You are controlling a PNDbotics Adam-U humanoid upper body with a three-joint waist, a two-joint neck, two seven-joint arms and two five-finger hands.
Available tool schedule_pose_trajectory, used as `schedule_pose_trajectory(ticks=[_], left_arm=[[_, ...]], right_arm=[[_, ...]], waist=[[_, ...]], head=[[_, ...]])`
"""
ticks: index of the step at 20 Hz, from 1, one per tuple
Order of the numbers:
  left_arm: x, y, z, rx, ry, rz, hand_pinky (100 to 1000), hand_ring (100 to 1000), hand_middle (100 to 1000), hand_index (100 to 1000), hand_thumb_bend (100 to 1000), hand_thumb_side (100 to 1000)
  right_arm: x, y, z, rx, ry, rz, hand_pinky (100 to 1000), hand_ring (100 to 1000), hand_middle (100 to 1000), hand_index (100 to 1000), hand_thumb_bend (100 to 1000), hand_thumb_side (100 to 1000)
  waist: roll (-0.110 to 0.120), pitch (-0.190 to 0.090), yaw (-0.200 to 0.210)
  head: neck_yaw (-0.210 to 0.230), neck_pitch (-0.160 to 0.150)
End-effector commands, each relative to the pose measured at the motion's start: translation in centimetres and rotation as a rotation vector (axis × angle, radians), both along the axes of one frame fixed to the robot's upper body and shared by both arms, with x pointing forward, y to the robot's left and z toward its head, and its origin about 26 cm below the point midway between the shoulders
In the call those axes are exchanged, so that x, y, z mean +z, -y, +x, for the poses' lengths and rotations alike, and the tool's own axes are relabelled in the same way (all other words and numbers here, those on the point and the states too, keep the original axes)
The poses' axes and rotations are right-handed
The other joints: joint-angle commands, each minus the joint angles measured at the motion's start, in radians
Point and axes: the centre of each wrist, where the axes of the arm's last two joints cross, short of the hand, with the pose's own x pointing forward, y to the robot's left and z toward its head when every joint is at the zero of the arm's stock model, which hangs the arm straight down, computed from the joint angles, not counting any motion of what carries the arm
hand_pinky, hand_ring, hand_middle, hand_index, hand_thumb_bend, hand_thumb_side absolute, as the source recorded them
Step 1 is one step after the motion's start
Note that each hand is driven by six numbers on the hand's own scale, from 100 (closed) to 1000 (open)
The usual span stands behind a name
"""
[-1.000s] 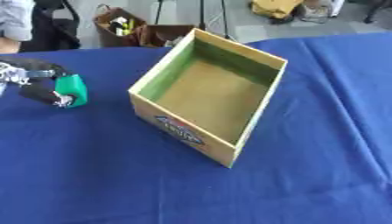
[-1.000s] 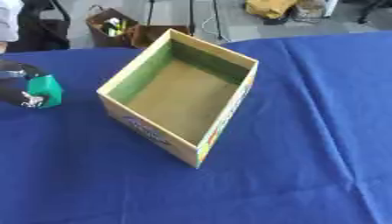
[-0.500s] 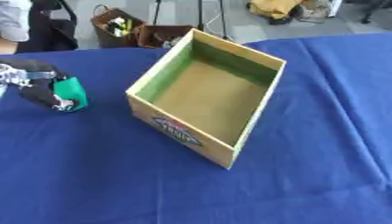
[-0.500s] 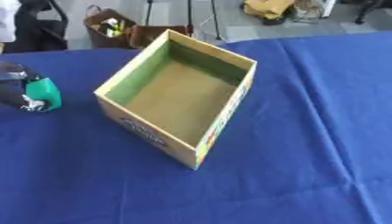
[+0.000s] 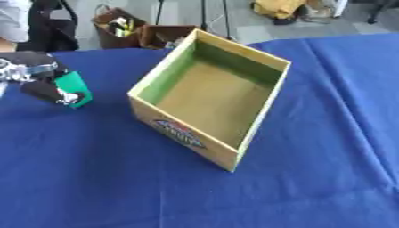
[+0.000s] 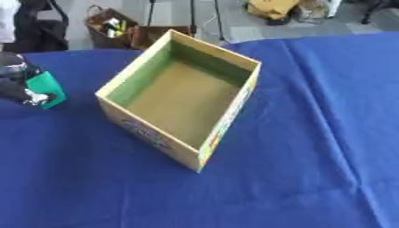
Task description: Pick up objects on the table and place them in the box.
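Holding a green object (image 5: 73, 87) at the left edge of the table, my left hand (image 5: 35, 78) has its fingers curled around it, so the object is pinched between them. The hand and the object are just above the blue tablecloth (image 5: 327, 116), well apart from the box (image 5: 209, 97). The box stands open in the middle of the cloth, to the right of my hand, turned askew, with green inner walls, a brown bottom and a printed label on its near side. My right hand is not visible in either view
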Motion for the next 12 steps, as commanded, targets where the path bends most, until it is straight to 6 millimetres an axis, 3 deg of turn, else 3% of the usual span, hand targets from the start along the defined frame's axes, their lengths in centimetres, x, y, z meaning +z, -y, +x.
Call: schedule_pose_trajectory(ticks=[1,7,12], left_arm=[[1.6,-0.3,-0.5,-0.010,0.081,-0.026,639,541,450,607,100,692],[2.2,0.5,-0.6,-0.054,0.180,-0.069,566,497,396,544,100,632],[3.1,3.1,-0.8,-0.144,0.257,-0.093,536,473,382,527,100,597]], right_arm=[[0.9,0.2,-0.6,-0.003,0.033,-0.005,775,792,685,677,100,984],[0.9,0.1,-0.6,0.005,0.030,-0.007,775,792,687,676,100,983],[0.7,0.0,-0.5,0.009,0.013,-0.004,775,792,688,677,100,980]], waist=[[-0.001,-0.040,0.000],[-0.003,-0.065,0.005],[-0.006,-0.097,0.012]], head=[[-0.004,0.011],[-0.011,0.040],[-0.042,0.101]])
